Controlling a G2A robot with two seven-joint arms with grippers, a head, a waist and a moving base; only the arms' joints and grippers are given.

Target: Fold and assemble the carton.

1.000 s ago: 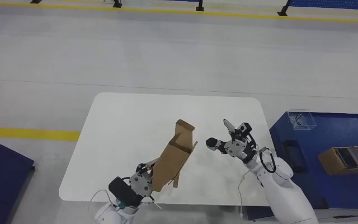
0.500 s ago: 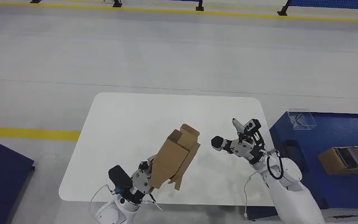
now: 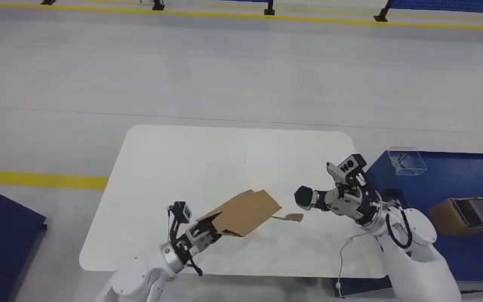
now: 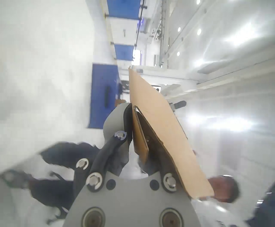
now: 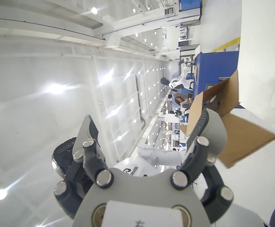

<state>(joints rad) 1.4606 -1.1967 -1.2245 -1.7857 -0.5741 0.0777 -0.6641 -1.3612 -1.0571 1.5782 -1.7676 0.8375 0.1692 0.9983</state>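
Tipped carton [image 3: 241, 211] from steep lean to nearly flat, high over table [image 3: 189, 158]; clamped on its near edge with left gripper [image 3: 205, 229]; pulled right gripper [image 3: 317, 183] back, spread wide, empty

This is a large industrial hall, something like a factory or a robot test floor. The pale, smooth floor [image 3: 226, 75] is very wide and has yellow lines [image 3: 53, 181] painted on it as lane markings. A plain white worktop [image 3: 189, 158] stands alone on it, with a blue cabinet [image 3: 453, 177] just beside. The ceiling [image 5: 53, 64] is high, with white beams and long rows of small lamps [image 5: 148, 86]. Farther off are blue partitions [image 4: 123, 9] and another white robot [image 5: 181, 82].
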